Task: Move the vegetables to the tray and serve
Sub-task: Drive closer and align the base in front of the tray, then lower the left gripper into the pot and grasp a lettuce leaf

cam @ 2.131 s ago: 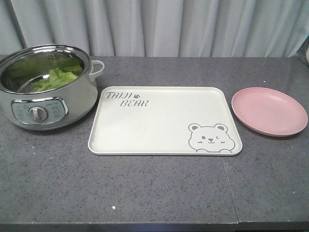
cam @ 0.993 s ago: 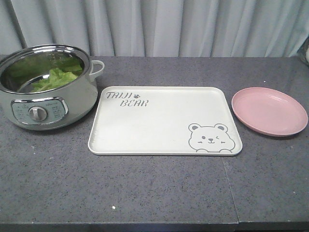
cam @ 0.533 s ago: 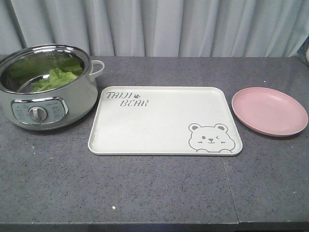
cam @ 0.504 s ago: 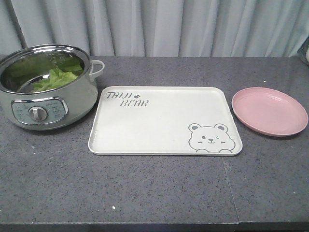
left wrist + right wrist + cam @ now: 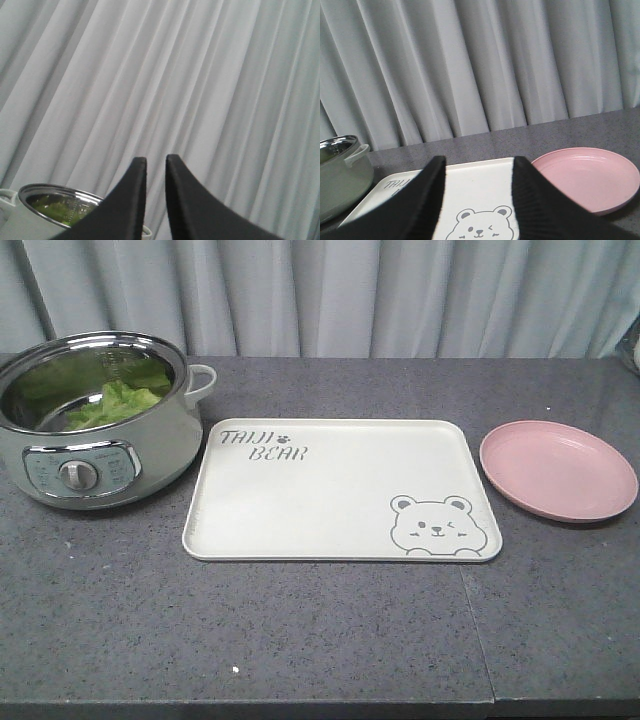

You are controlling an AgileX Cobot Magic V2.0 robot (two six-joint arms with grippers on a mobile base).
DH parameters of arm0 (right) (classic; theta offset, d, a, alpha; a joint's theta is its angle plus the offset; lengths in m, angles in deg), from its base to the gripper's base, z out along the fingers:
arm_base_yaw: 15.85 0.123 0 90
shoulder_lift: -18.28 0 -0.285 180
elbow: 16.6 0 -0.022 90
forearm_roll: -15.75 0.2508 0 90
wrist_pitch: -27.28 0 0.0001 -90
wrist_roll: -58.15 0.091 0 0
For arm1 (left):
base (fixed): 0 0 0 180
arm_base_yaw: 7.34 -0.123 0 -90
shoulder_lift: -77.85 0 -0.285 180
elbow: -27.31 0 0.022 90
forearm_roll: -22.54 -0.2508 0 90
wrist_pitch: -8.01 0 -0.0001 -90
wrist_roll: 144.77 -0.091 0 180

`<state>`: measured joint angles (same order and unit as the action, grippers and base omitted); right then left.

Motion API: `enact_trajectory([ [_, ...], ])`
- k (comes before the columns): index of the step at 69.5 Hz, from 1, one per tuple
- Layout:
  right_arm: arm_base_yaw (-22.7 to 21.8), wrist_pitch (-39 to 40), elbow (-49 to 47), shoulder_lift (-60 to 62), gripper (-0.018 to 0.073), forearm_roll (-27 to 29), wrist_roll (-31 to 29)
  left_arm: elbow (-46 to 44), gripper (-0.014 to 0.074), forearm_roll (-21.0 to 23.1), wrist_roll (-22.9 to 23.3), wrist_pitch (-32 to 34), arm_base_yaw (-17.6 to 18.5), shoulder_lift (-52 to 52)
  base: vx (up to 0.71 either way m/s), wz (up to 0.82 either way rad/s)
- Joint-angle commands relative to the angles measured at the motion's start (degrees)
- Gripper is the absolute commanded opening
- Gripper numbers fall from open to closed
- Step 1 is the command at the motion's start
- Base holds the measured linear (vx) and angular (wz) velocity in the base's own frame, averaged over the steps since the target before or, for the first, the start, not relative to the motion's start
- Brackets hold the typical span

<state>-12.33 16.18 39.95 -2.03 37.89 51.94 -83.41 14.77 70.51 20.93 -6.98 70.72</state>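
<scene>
The vegetables, crinkly green lettuce leaves, lie inside a steel electric pot at the left of the table. The cream tray with its bear face lies bare in the middle. Neither gripper shows in the front view. In the left wrist view my left gripper is raised against the curtain, its fingers partly open with a clear gap and nothing held; the vegetables sit low to its left. My right gripper is open and points level, with nothing between its fingers.
A round pink plate rests to the right of the tray and also shows in the right wrist view as the plate. A pale pleated curtain closes off the back of the dark grey table.
</scene>
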Motion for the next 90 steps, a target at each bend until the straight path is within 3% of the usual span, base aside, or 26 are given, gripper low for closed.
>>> enact_trajectory([
  [1, -0.2, 6.4, -2.1, -2.7, 0.0496, 1.5, -0.9, -3.7, 0.0234, 0.2, 3.8, -1.2, 0.0, 0.7, 0.0, 0.0],
  [8, -0.2, 9.4, -2.1, -4.4, 0.0634, 2.5, -0.9, -3.8, 0.0367, 0.2, 12.4, -0.5, 0.0, 0.7, 0.0, 0.0],
  [14, -0.2, 10.4, -2.1, -5.7, 0.0662, 3.2, -1.3, -3.8, 0.0435, 0.1, 17.6, 2.1, 0.0, 0.7, 0.0, 0.0],
  [21, -0.2, 9.6, -2.8, -8.5, 0.0655, 3.2, -1.5, -4.6, 0.0458, -1.8, 18.1, 1.2, 0.0, 0.6, 0.0, 0.0],
  [28, -0.2, 6.9, -7.6, -12.9, 0.0646, 2.6, -4.2, -10.3, 0.0458, -8.7, 18.1, -5.4, 0.1, -2.4, 0.0, 0.0],
  [36, -0.2, 2.6, -15.7, -20.2, 0.0635, 2.6, -10.0, -20.0, 0.0458, -15.8, 18.1, -12.9, 0.1, -11.3, 0.0, 0.0],
  [46, -0.2, -1.2, -21.0, -28.1, 0.061, 3.5, -11.5, -31.9, 0.0451, -19.8, 17.9, -15.4, 0.1, -27.1, 0.0, 0.0],
  [57, -0.2, -1.7, -21.2, -32.2, 0.0583, 5.5, -11.5, -42.9, 0.045, -20.9, 15.4, -17.6, 0.1, -40.9, 0.0, 0.0],
  [71, -0.2, -1.7, -21.2, -33.2, 0.058, 5.6, -11.5, -45.4, 0.045, -22.0, 15.4, -10.7, 0.0, -50.4, 0.0, 0.0],
  [76, -0.2, -1.7, -21.2, -33.2, 0.058, 5.6, -11.5, -48.8, 0.045, -24.7, 15.3, -14.7, 0.0, -53.7, 0.0, 0.0],
  [81, -0.2, -1.7, -21.2, -33.2, 0.058, 5.6, -11.5, -54.9, 0.045, -25.7, 14.8, -22.9, 0.0, -57.5, 0.0, 0.0],
  [87, -0.2, -1.7, -21.2, -33.3, 0.058, 5.6, -11.5, -63.5, 0.045, -23.0, 5.6, -32.0, 0.0, -62.9, 0.0, 0.0],
  [90, -0.2, -1.7, -21.2, -33.3, 0.058, 5.6, -11.5, -68.2, 0.045, -17.1, -2.7, -35.9, 0.0, -65.5, 0.0, 0.0],
])
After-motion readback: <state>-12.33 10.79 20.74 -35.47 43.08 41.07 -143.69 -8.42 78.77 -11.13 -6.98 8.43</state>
